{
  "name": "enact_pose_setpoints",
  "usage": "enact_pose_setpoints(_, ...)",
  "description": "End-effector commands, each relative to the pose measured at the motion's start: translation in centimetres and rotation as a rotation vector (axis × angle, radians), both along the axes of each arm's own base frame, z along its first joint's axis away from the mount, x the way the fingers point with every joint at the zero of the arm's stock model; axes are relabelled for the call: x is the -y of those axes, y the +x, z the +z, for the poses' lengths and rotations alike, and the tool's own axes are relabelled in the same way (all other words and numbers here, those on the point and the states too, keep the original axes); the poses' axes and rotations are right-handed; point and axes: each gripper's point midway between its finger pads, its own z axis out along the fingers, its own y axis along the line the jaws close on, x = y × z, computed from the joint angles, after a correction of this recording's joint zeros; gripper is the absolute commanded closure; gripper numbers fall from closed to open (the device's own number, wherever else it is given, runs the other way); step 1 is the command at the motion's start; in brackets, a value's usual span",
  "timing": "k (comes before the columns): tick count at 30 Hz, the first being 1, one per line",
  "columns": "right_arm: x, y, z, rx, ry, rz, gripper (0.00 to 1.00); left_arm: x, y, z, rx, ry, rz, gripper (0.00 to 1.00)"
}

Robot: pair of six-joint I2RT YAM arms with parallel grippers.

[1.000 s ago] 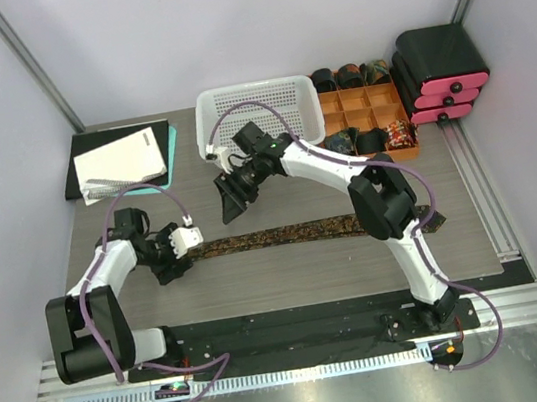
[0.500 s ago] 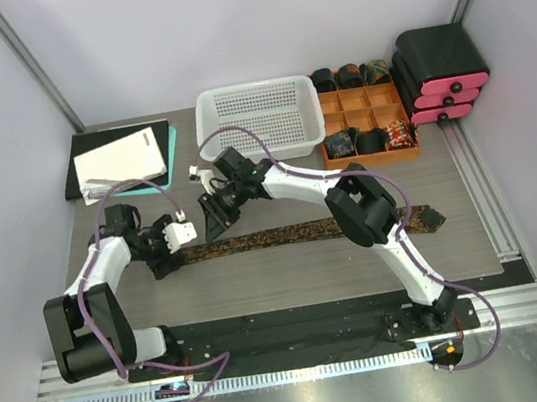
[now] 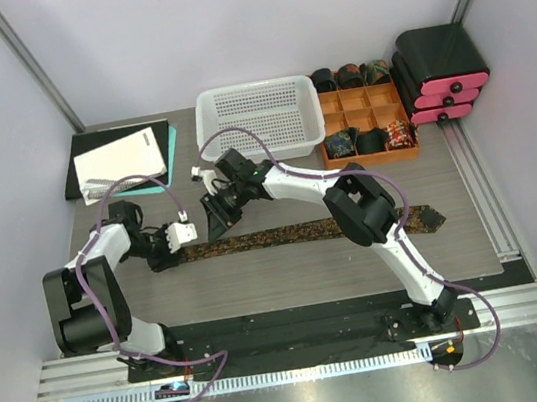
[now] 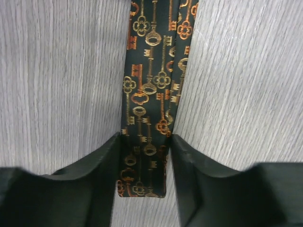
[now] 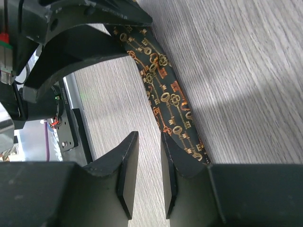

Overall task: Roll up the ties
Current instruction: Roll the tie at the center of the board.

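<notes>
The key-patterned tie (image 3: 304, 232) lies flat and full-length across the desk (image 3: 291, 284), narrow end to my left, wide pointed end far right. My left gripper (image 4: 144, 142) straddles the narrow end, its 2 fingers (image 4: 102, 163) standing against both edges of the fabric; whether they squeeze it I cannot tell. My right gripper (image 5: 149, 142) hangs just beside the tie near that same end, jaws a narrow slit apart with only bare desk between them.
</notes>
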Motion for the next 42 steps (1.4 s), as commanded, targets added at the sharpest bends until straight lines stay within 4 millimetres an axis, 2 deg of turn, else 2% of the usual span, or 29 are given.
enact_pose_setpoints(1,-1.0,0.2,2.1,0.048,0.06,0.024,0.69,0.4,0.1,0.1,0.019,-0.024,-0.025,0.59)
enact_pose_setpoints(2,-1.2,0.3,2.5,0.039,0.071,0.022,0.69,0.4,0.3,0.1,0.026,-0.023,-0.02,0.62)
enact_pose_setpoints(3,-1.3,0.2,2.8,0.032,0.077,0.022,0.69,0.3,0.5,0.0,0.037,-0.016,-0.019,0.69)
enact_pose_setpoints(6,-1.9,0.1,2.5,-0.011,0.086,0.004,0.69,-0.2,0.5,-0.4,0.046,0.009,-0.009,0.81)
enact_pose_setpoints(8,-1.8,-0.3,1.3,-0.023,0.063,0.003,0.7,-0.3,0.7,-0.4,0.053,0.014,-0.003,0.8)
enact_pose_setpoints(9,-1.8,-0.5,0.9,-0.023,0.055,0.007,0.71,-0.3,0.6,-0.5,0.046,0.013,0.002,0.75)
enact_pose_setpoints(12,-1.2,-1.2,-0.8,-0.03,0.02,0.009,0.74,-0.6,0.8,-0.1,0.047,0.019,0.022,0.66)
enact_pose_setpoints(14,-0.9,-1.5,-2.0,-0.036,-0.007,0.006,0.74,-0.9,1.1,0.5,0.048,0.015,0.038,0.56)
enact_pose_setpoints(15,-0.8,-1.3,-2.6,-0.03,-0.021,-0.004,0.74,-1.1,1.2,0.8,0.052,0.011,0.042,0.48)
enact_pose_setpoints(18,-0.6,-1.0,-3.7,-0.025,-0.046,-0.018,0.76,-2.0,1.0,1.9,0.039,0.006,0.041,0.34)
enact_pose_setpoints(23,-0.3,-1.3,-4.6,-0.045,-0.064,-0.025,0.76,-3.0,0.2,2.0,0.006,0.005,0.021,0.31)
enact_pose_setpoints(28,-0.6,-1.5,-3.6,-0.053,-0.045,-0.021,0.76,-2.2,0.0,1.5,0.0,-0.028,-0.015,0.32)
enact_pose_setpoints(31,-0.9,-1.5,-2.9,-0.061,-0.028,-0.02,0.76,-2.4,-0.5,1.2,-0.018,-0.02,-0.026,0.4)
enact_pose_setpoints(32,-0.9,-1.6,-2.8,-0.064,-0.023,-0.017,0.77,-2.3,-0.5,1.3,-0.021,-0.019,-0.03,0.46)
enact_pose_setpoints(36,-1.5,-1.6,-1.3,-0.069,0.009,-0.012,0.76,-2.3,-0.2,2.7,0.001,-0.02,-0.029,0.55)
enact_pose_setpoints(42,-2.4,-1.4,3.1,-0.085,0.094,-0.006,0.75,-1.8,-0.5,4.9,0.026,-0.03,-0.071,0.62)
